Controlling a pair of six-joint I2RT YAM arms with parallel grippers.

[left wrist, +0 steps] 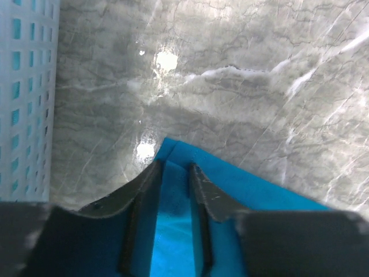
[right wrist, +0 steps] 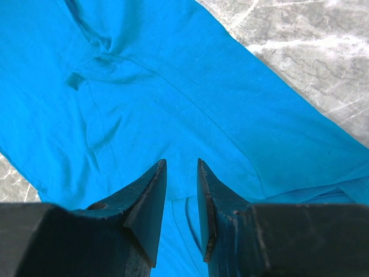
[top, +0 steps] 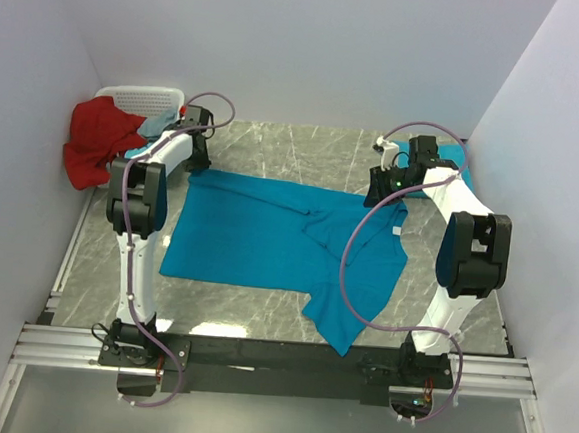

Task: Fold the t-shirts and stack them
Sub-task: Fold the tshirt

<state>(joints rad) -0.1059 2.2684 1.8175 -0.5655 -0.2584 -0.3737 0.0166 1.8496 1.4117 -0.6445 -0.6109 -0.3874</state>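
One teal-blue t-shirt point(top: 258, 234) lies spread flat across the marble table, a sleeve trailing toward the near edge. My left gripper point(top: 199, 161) is low at its far left corner. In the left wrist view the gripper point(left wrist: 174, 166) stands open astride that corner of the t-shirt point(left wrist: 259, 190), cloth lying in the gap. My right gripper point(top: 380, 192) hovers over the shirt's far right part. Seen from the right wrist, it point(right wrist: 180, 163) is open just above the t-shirt point(right wrist: 173, 86), a small fold of cloth under the gap. A second teal t-shirt point(top: 453, 152) lies behind the right arm.
A white perforated basket point(top: 143, 97) sits at the back left corner, with a red cloth point(top: 95, 141) hanging over its side and a pale blue cloth point(top: 158, 123) in it. The basket wall point(left wrist: 23, 98) is close on the left of my left gripper. White walls enclose the table.
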